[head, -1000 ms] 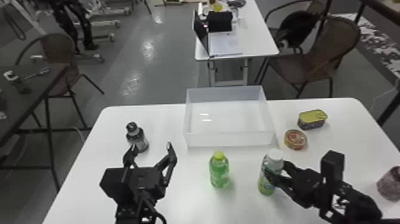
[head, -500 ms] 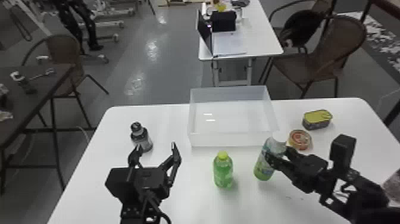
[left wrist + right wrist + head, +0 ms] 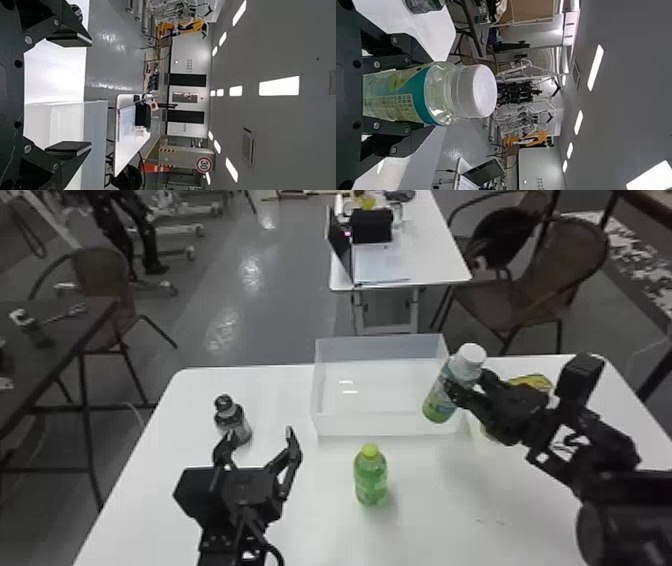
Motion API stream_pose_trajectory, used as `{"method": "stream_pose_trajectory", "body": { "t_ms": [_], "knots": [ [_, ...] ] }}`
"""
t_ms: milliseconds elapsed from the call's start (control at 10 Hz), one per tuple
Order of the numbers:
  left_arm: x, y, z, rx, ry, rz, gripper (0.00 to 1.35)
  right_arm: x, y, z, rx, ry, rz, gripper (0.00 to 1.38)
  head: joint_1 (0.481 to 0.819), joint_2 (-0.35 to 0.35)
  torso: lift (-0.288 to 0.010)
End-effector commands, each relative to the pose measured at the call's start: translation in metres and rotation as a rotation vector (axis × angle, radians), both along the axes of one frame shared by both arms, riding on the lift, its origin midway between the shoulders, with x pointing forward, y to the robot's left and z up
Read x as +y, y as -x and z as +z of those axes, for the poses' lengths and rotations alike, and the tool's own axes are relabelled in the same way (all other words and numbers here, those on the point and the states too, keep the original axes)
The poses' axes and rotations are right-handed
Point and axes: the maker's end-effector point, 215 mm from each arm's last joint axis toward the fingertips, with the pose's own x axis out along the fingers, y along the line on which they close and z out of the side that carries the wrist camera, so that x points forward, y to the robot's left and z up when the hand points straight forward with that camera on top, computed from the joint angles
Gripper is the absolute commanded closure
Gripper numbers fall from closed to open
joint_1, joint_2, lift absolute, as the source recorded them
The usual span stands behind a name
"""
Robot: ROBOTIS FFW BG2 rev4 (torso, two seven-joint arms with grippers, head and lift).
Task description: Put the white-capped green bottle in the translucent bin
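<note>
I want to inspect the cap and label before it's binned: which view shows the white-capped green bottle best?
The right wrist view: the white-capped green bottle is close up, cap, neck and label plain between the right tool's fingers. The head view shows it smaller, tilted, at the bin's right side.

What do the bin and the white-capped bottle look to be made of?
Translucent bin: likely thin, smooth, semi-matte plastic; milky walls let the table's white through.
White-capped bottle: clear, glossy plastic by the see-through neck and its highlights, though glass can't be ruled out; printed label, film or paper; cap opaque white, probably moulded plastic.
</note>
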Motion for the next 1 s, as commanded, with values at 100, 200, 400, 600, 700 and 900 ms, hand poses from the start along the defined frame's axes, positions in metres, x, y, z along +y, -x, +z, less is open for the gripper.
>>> {"method": "stream_pose_trajectory", "body": {
  "t_ms": [100, 200, 400, 600, 700, 900],
  "knots": [
    [-0.001, 0.000, -0.002, 0.007, 0.010, -0.001, 0.36, 0.005, -0.026, 0.012, -0.069, 0.008, -0.003, 1.12, 0.695, 0.130, -0.019],
    [0.000, 0.000, -0.006, 0.014, 0.018, 0.000, 0.36, 0.007, -0.035, 0.011, -0.073, 0.008, -0.012, 1.12, 0.695, 0.130, -0.019],
    [0.000, 0.001, -0.009, 0.017, 0.042, 0.001, 0.36, 0.018, -0.053, 0.006, -0.071, 0.020, -0.003, 1.12, 0.695, 0.133, -0.019],
    [0.000, 0.001, -0.012, 0.018, 0.059, 0.001, 0.36, 0.016, -0.072, 0.002, -0.079, 0.033, -0.010, 1.12, 0.695, 0.140, -0.019],
    [0.001, 0.002, -0.014, 0.020, 0.073, 0.003, 0.36, 0.014, -0.078, 0.003, -0.086, 0.038, -0.015, 1.12, 0.695, 0.139, -0.019],
    [0.000, 0.000, -0.015, 0.011, 0.102, -0.008, 0.36, 0.007, -0.088, 0.009, -0.122, 0.065, -0.022, 1.10, 0.695, 0.132, -0.019]
  ]
}}
